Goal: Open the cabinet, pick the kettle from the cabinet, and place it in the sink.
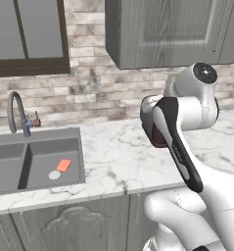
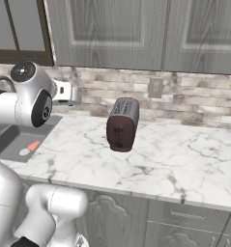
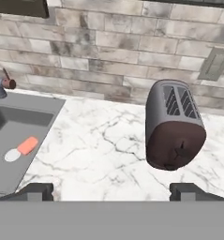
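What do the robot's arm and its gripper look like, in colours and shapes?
The arm has glossy white, rounded shells, with dark bands at the joints and a round dark cap with small dots on one joint end. The gripper has two small, dark grey, blocky finger tips.

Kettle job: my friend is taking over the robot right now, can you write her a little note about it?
Gripper: open, holding nothing, above the counter, facing the toaster.
Cabinet: doors closed, on the wall above the toaster.
Kettle: not seen, presumably behind the doors.
Sink: to the left; an orange sponge lies in its right basin.
Done: nothing yet.
Left: open the cabinet, take the kettle out, put it in the sink.
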Available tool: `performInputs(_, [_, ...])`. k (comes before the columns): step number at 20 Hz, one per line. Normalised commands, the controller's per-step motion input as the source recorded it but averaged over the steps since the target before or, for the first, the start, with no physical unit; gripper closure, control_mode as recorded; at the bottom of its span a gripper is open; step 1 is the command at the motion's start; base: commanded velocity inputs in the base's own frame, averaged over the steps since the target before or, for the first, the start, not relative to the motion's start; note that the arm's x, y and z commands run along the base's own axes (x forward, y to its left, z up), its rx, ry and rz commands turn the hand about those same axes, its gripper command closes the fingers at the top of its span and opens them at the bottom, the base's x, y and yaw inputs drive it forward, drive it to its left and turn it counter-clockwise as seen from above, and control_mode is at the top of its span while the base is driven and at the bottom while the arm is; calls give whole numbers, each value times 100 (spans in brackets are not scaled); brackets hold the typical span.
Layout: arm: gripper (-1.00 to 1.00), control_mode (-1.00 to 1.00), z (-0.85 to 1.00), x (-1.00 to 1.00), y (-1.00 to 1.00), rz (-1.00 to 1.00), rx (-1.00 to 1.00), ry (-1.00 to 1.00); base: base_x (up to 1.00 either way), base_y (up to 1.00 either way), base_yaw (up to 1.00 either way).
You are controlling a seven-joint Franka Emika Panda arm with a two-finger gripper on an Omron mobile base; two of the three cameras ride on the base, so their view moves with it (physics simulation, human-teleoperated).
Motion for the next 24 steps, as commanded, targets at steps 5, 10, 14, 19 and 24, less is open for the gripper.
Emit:
performInputs(5, [-100,-100,50,-10,0,0,0,-2,0,0,0])
performInputs(10, [-100,-100,44,-13,-24,-4,0,9,0,0,0])
performInputs(14, [-100,-100,38,-16,-36,-1,0,5,0,0,0])
performInputs(19, [-100,-100,25,-24,-46,0,0,-2,0,0,0])
performInputs(24, [-100,-100,16,-29,-50,0,0,-13,0,0,0])
